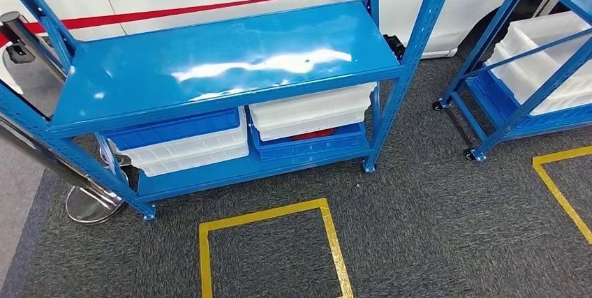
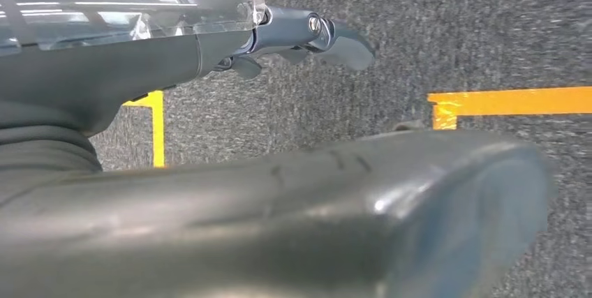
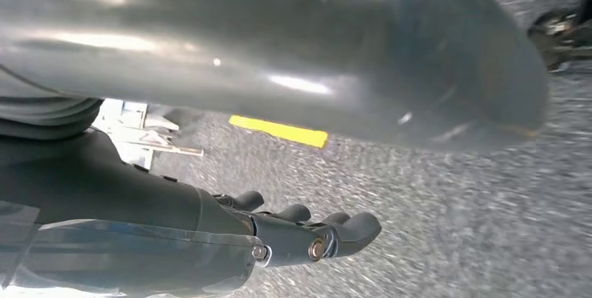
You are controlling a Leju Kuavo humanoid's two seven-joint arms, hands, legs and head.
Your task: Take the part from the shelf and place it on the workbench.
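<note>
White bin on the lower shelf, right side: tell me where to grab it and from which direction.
Take the white bin by its long front rim, coming in low from the carpet side. The top shelf sits close over it, so reaching from above looks blocked, and it rests on a blue crate, leaving the front lip exposed. Both hands probably suit its width; left robot hand and right robot hand hang empty.

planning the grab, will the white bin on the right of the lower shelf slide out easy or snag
The white bin looks like rigid plastic, so it should hold its shape. It rests on a blue crate, close under the top shelf, so lifting may snag; sliding seems safer. Its contents are hidden, so its weight is unclear.
</note>
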